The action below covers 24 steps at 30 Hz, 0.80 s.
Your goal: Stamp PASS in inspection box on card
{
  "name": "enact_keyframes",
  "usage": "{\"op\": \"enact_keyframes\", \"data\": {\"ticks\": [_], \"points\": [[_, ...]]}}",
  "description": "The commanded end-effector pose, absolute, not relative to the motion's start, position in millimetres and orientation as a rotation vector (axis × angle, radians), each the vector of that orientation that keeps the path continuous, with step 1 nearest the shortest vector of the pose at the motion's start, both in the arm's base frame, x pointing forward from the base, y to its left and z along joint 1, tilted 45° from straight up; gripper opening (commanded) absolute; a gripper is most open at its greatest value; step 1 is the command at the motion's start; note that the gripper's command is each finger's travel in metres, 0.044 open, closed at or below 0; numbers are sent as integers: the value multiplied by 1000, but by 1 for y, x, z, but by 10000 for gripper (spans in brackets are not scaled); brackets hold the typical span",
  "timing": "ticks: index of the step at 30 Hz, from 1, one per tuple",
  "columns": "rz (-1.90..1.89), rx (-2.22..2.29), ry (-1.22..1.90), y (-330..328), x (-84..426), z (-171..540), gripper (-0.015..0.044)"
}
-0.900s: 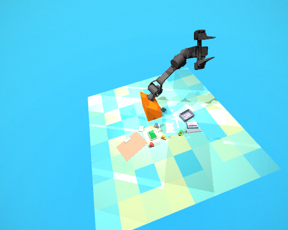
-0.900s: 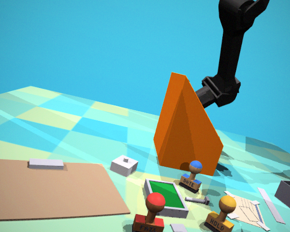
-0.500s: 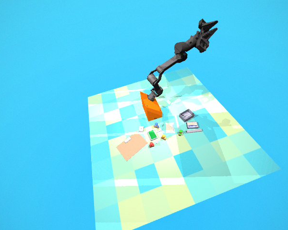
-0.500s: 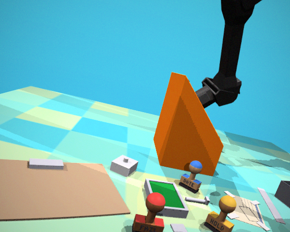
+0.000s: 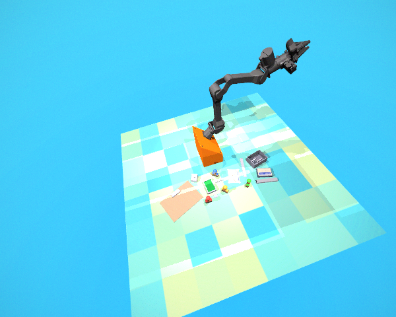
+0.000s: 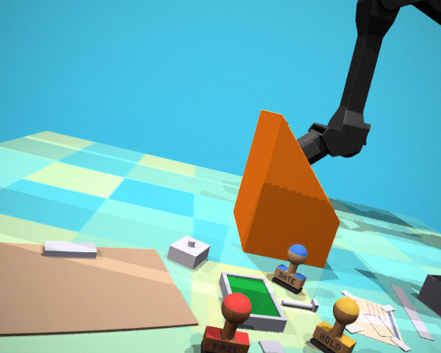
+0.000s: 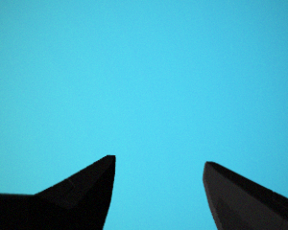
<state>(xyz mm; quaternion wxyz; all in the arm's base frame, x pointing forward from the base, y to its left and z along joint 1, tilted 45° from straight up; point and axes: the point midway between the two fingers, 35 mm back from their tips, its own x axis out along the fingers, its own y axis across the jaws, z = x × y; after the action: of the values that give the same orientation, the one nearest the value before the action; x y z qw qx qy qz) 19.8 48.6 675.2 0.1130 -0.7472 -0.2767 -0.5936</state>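
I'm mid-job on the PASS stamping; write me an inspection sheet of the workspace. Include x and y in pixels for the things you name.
Surface: pale patchwork top, lit unevenly.
Job's things: green ink pad (image 5: 210, 185) (image 6: 253, 295) uncovered; card (image 5: 233, 176) (image 6: 376, 319) flat; green-topped stamp (image 5: 247, 182) upright, its label unreadable.
Clutter: red FAIL (image 5: 208, 199) (image 6: 235, 323), yellow HOLD (image 5: 224, 188) (image 6: 340, 326) and blue DATE (image 6: 292, 268) (image 5: 214, 172) stamps upright; grey tray (image 5: 256, 159) (image 6: 439, 300).
Gripper (image 5: 309, 44) (image 7: 159, 167): raised, partly open, nothing between its fingers.
Cables: nothing seen.
Surroundings: plain blue.
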Motion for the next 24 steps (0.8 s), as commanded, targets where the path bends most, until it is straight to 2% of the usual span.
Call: {"op": "enact_keyframes", "data": {"ticks": [1,3,6,14,24], "points": [[-1954,-2344,-835,102,9,669,211],[-2080,-2428,-848,133,7,662,211],[-2173,-2492,-752,144,14,660,211],[-2489,-2654,-829,217,28,629,211],[-3126,-2775,-1267,333,107,525,211]]}}
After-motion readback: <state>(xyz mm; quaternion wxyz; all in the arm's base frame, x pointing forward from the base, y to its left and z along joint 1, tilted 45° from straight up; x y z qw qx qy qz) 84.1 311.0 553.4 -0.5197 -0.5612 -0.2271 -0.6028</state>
